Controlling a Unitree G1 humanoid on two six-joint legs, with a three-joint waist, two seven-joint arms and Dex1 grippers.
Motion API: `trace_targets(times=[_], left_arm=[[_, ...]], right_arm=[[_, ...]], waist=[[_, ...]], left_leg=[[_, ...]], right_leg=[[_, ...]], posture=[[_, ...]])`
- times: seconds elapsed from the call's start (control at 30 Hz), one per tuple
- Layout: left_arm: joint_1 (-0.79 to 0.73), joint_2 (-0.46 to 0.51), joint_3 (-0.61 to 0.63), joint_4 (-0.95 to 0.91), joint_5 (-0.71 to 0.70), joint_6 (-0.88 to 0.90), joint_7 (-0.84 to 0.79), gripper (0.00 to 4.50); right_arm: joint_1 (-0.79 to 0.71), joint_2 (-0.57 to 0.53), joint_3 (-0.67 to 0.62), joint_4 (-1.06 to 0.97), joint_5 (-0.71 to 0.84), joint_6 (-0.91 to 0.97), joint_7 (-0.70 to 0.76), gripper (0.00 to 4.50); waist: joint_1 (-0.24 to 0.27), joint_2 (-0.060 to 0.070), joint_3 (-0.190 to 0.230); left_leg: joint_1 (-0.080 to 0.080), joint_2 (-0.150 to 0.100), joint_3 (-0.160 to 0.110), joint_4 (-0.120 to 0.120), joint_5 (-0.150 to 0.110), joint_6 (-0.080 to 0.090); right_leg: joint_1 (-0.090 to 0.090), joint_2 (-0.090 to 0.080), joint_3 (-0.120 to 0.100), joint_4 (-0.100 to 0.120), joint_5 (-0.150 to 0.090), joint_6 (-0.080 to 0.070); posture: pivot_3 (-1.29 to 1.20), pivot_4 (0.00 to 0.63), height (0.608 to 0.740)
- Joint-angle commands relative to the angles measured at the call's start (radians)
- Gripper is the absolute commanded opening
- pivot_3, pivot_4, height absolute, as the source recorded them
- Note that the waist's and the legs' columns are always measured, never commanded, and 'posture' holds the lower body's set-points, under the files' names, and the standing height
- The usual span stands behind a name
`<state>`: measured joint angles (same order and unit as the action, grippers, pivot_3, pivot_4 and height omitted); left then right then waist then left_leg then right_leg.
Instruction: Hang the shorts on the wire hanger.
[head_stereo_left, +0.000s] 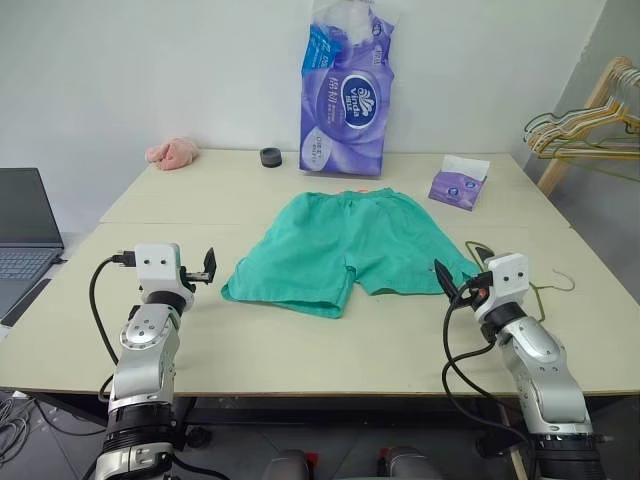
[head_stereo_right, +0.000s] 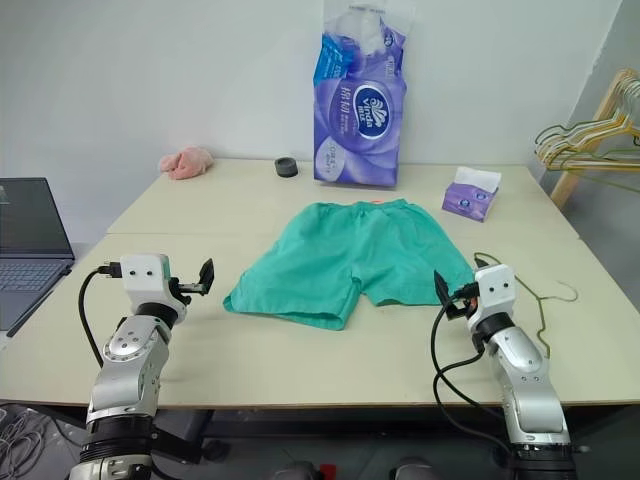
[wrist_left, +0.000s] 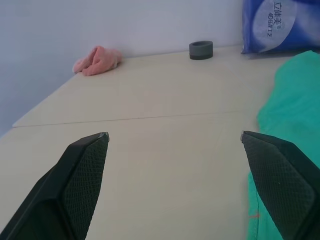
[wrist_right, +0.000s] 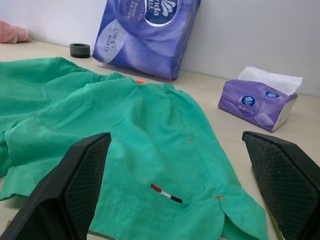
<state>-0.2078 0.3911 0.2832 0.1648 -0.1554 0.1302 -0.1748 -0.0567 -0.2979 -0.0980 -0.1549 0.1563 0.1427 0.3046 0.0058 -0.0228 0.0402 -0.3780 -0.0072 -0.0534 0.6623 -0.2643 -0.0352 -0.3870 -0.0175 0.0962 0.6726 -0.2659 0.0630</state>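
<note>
The teal-green shorts (head_stereo_left: 340, 245) lie flat in the middle of the table (head_stereo_left: 300, 350), waistband toward the wall, with a bit of orange drawstring (wrist_right: 140, 81) showing at the waist. The thin olive-green wire hanger (head_stereo_left: 548, 288) lies on the table at the right, partly behind my right arm, its hook (head_stereo_right: 568, 292) pointing right. My left gripper (head_stereo_left: 208, 265) hovers open just left of the shorts' left leg, with nothing between its fingers (wrist_left: 85, 165). My right gripper (head_stereo_left: 462, 265) hangs open over the shorts' right hem, also empty, with the cloth spread below it (wrist_right: 150, 150).
A tall purple tissue pack (head_stereo_left: 347, 100), a small purple tissue box (head_stereo_left: 459, 185), a grey tape roll (head_stereo_left: 271, 157) and a pink cloth lump (head_stereo_left: 172, 152) sit along the back. A laptop (head_stereo_left: 22, 235) stands off the left edge. A wooden rack with several hangers (head_stereo_left: 590, 125) is at the right.
</note>
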Motion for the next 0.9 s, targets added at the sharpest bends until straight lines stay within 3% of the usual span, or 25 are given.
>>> trace_targets(times=[0.03,0.9], left_arm=[[-0.01,0.015,0.004,-0.043,-0.002,-0.015,-0.016,4.48],[-0.052,0.022,-0.06,-0.035,0.028,0.017,-0.088,4.48]], right_arm=[[-0.021,-0.006,-0.011,-0.018,0.0,-0.022,0.003,4.5],[0.022,-0.005,-0.011,-0.052,-0.019,-0.036,-0.004,4.5]], waist=[[0.0,0.0,0.0],[-0.008,0.0,0.0]], left_leg=[[0.0,0.0,0.0,0.0,0.0,0.0],[0.0,0.0,0.0,0.0,0.0,0.0]], right_leg=[[0.0,0.0,0.0,0.0,0.0,0.0],[0.0,0.0,0.0,-0.001,-0.001,0.0]], posture=[[0.1,0.004,0.74],[0.05,0.015,0.74]])
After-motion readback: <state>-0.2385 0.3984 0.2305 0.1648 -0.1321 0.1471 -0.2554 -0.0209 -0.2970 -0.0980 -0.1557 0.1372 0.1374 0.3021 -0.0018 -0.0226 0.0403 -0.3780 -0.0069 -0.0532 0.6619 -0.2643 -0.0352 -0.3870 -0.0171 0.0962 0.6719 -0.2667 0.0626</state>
